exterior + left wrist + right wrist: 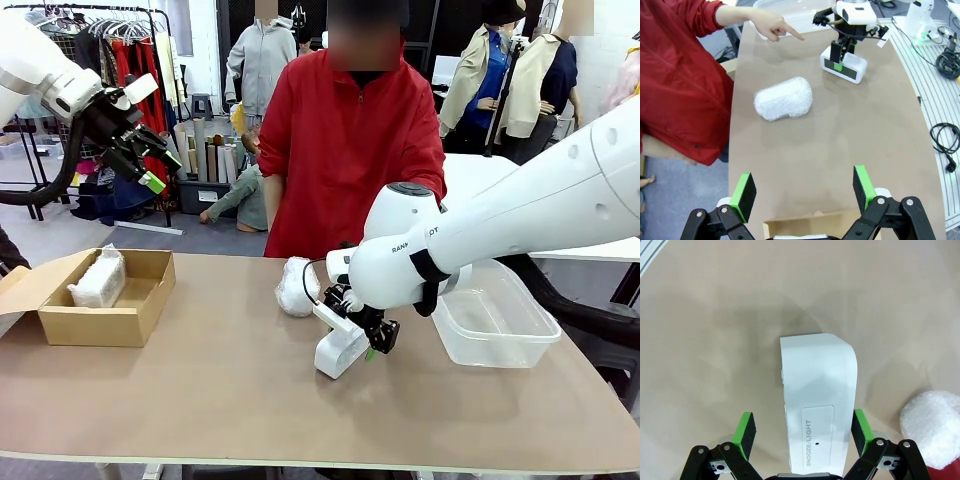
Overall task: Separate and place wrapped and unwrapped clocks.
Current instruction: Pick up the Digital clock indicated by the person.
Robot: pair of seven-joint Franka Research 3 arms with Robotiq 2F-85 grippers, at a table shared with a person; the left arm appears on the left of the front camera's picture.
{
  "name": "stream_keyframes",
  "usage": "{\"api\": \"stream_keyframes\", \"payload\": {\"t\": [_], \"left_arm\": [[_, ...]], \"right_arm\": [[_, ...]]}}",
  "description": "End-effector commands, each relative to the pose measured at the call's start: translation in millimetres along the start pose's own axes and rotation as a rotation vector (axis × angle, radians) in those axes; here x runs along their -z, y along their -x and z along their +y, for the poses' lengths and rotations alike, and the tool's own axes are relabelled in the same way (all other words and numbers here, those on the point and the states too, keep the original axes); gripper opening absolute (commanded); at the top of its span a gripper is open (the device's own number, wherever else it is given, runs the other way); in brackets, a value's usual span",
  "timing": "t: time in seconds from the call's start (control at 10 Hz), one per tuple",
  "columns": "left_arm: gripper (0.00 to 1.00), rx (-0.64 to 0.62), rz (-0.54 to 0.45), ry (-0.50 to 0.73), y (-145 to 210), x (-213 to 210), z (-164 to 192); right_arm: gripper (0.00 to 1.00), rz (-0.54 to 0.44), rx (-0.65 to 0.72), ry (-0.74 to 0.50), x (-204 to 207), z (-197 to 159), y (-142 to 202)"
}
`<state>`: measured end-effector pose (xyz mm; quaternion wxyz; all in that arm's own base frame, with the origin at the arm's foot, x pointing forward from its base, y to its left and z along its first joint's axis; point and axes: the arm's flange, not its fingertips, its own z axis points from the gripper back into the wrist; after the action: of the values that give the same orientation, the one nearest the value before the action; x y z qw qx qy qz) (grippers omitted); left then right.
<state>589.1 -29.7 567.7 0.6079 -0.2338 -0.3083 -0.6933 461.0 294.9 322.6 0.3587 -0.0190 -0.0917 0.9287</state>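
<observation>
While the brown tabletop (200, 400) carried a cardboard box (95, 325) at left and a clear plastic tub (500, 345) at right, the right gripper (372, 345) hung wide open astride the bare white clock (338, 355) at centre, not closed on it. The left gripper (804, 190) hovered upper left, fully open and empty. One wrapped clock (100, 280) lay in the box; the second wrapped clock (295, 287) sat just left of the bare one.
</observation>
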Motion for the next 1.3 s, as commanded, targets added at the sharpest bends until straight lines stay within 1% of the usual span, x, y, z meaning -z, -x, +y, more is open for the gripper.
{"api": "stream_keyframes", "payload": {"t": [0.0,0.4,0.5,0.8,1.0,1.1,1.2], "left_arm": [[1.0,0.002,-0.001,-0.001,0,-1,-1],[1.0,0.002,-0.001,-0.001,0,-1,-1],[1.0,0.002,-0.001,-0.001,0,-1,-1],[1.0,0.002,-0.001,-0.001,0,-1,-1],[1.0,0.002,-0.001,-0.001,0,-1,-1],[1.0,0.002,-0.001,-0.001,0,-1,-1],[1.0,0.002,-0.001,-0.001,0,-1,-1]], "right_arm": [[0.85,0.002,-0.041,-0.01,3,-6,4],[0.05,-0.006,-0.037,-0.006,4,-4,6],[0.0,-0.006,-0.037,-0.013,4,-3,6],[0.0,-0.016,-0.038,-0.011,4,-2,5],[0.0,-0.031,-0.038,-0.022,-10,-1,0],[0.0,-0.062,-0.008,-0.048,-19,0,-6],[0.0,-0.091,0.044,-0.048,-36,-2,-12]]}}
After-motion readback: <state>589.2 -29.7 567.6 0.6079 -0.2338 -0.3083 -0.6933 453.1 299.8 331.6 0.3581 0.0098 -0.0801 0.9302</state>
